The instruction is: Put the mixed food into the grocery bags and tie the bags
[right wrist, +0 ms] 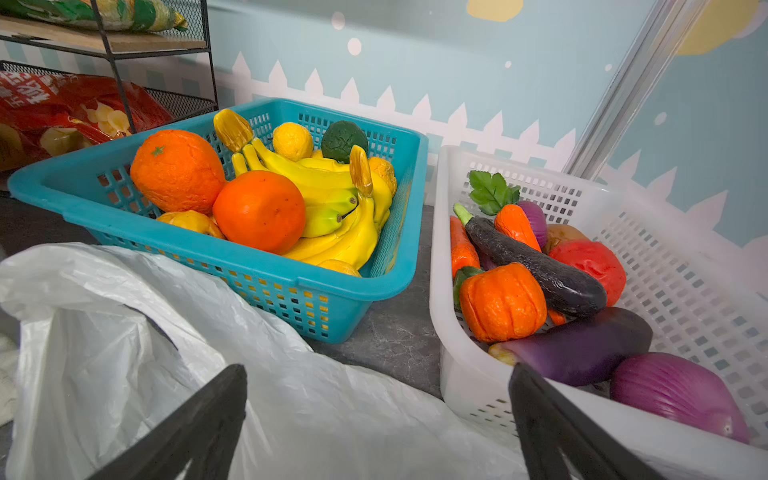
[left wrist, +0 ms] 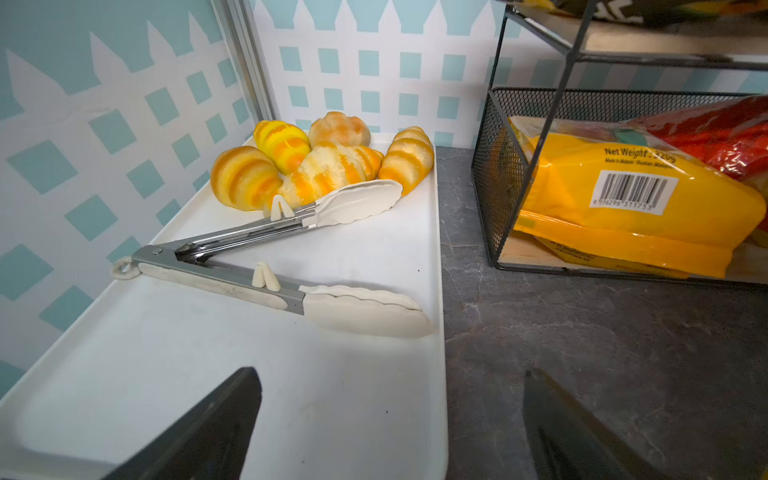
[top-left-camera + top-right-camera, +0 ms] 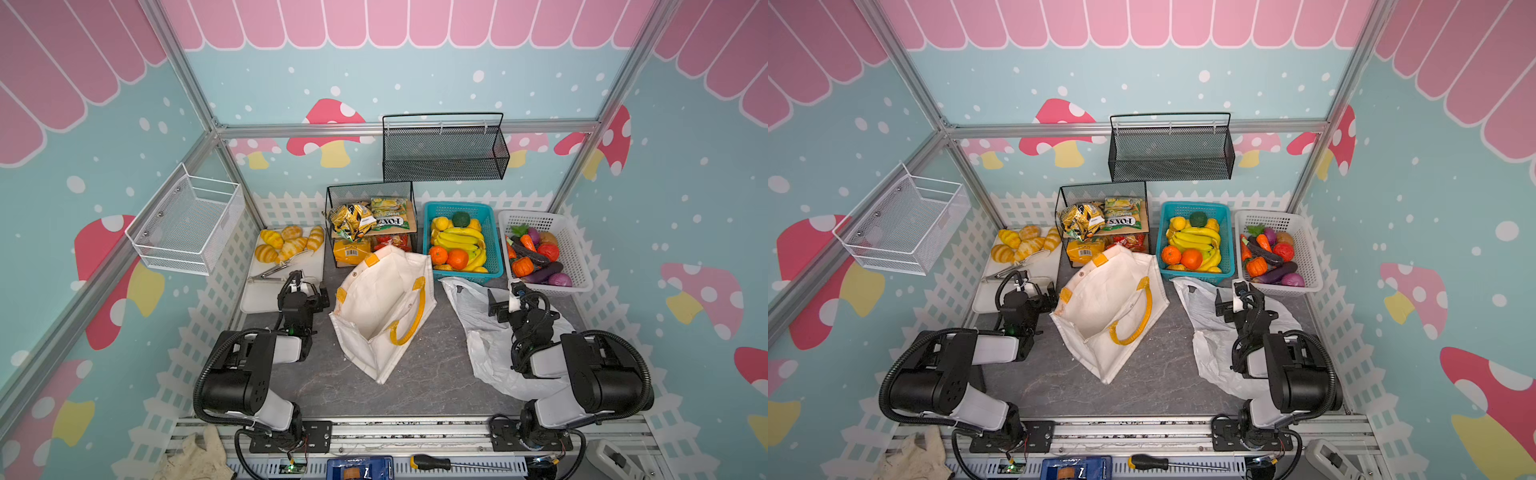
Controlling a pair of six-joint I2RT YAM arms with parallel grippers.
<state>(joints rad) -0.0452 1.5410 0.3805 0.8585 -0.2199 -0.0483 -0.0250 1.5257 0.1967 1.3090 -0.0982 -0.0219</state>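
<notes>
- Both are wide open and hold nothing: the left gripper [image 2: 388,386] over the tray [image 2: 124,374] edge, the right gripper [image 1: 378,374] over the white plastic bag [image 1: 124,332].
- The canvas tote [image 3: 374,307] lies open on the worktop [image 3: 436,374] between them.
- I'd pinch the pumpkin [image 1: 503,301], in the white basket [image 1: 440,249], round its middle first.
- The snack packets [image 3: 349,220] wait on the black rack [image 3: 330,208] behind.
- The green-white packet [image 3: 388,218] reads "FOX'S"; the yellow packet [image 2: 640,232] reads "Net Weight".
</notes>
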